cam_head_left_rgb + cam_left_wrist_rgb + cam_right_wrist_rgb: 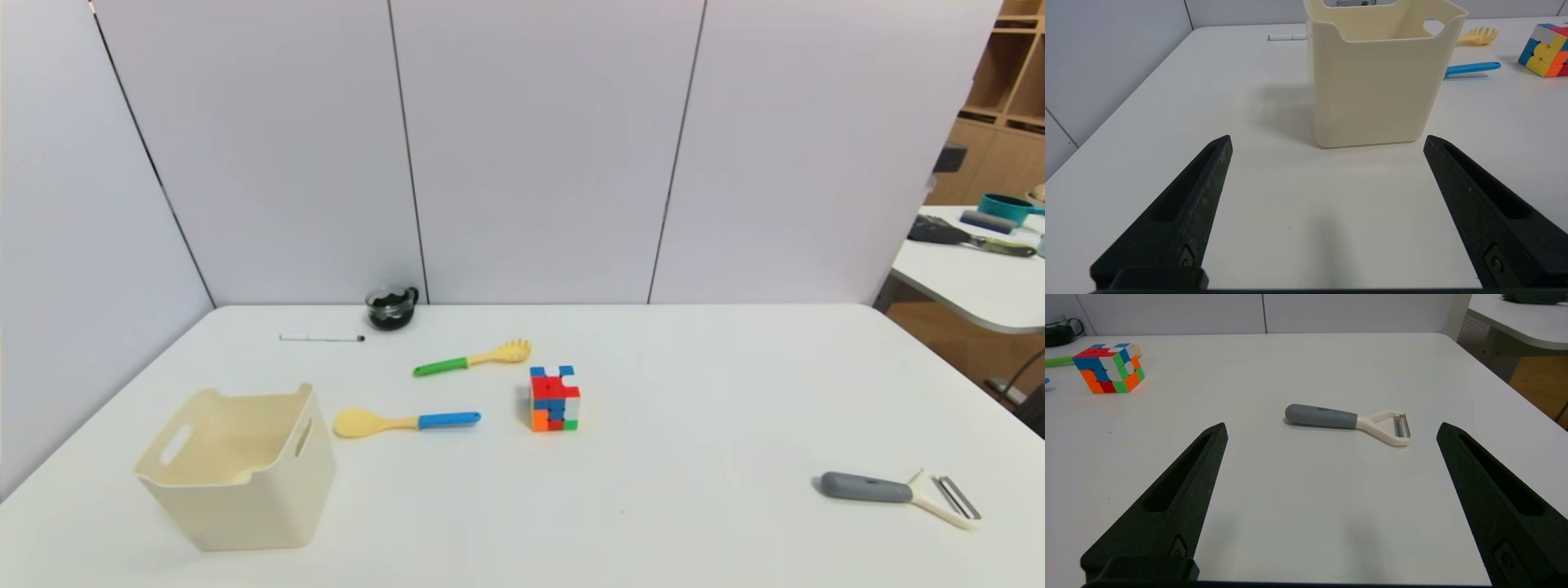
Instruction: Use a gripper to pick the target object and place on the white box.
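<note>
The white box point(237, 469) stands at the table's near left, and the part of its inside that shows is bare. Which object on the table is the target is not clear. In the left wrist view my left gripper point(1327, 139) is open just above the table, short of the white box point(1376, 81), with nothing between its fingers. In the right wrist view my right gripper point(1332, 426) is also open and empty, low over the table at the near right. Neither gripper appears in the head view.
A grey-handled peeler point(890, 490) lies at the near right, just ahead of the right gripper. A coloured cube point(554, 398) sits mid-table. A blue-handled spoon point(404, 422), a green-handled pasta fork point(473, 358), a pen point(321, 337) and a dark glass cup point(392, 307) lie farther back.
</note>
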{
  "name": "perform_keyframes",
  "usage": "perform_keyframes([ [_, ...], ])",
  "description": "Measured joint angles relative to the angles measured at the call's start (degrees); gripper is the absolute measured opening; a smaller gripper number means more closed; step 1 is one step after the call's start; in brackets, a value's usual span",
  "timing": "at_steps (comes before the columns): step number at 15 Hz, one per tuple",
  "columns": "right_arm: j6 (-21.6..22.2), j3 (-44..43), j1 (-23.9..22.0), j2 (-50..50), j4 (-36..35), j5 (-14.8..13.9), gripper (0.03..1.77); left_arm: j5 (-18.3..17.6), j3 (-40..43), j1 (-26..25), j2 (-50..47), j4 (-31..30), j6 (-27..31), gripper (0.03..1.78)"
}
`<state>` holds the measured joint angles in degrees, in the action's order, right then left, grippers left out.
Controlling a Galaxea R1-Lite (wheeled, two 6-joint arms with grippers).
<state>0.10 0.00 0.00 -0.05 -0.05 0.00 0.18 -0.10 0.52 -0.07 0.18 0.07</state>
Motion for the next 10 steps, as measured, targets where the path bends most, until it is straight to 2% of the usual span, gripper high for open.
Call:
perform_keyframes([
  [7,-1.1,0.0,0.0,0.0,-0.1,0.1,1.77,0.0,0.0,0.0,0.0,0.0,0.0,1.69],
  [10,-0.3,0.0,0.0,0.0,0.0,0.1,1.77,0.0,0.0,0.0,0.0,0.0,0.0,1.69],
])
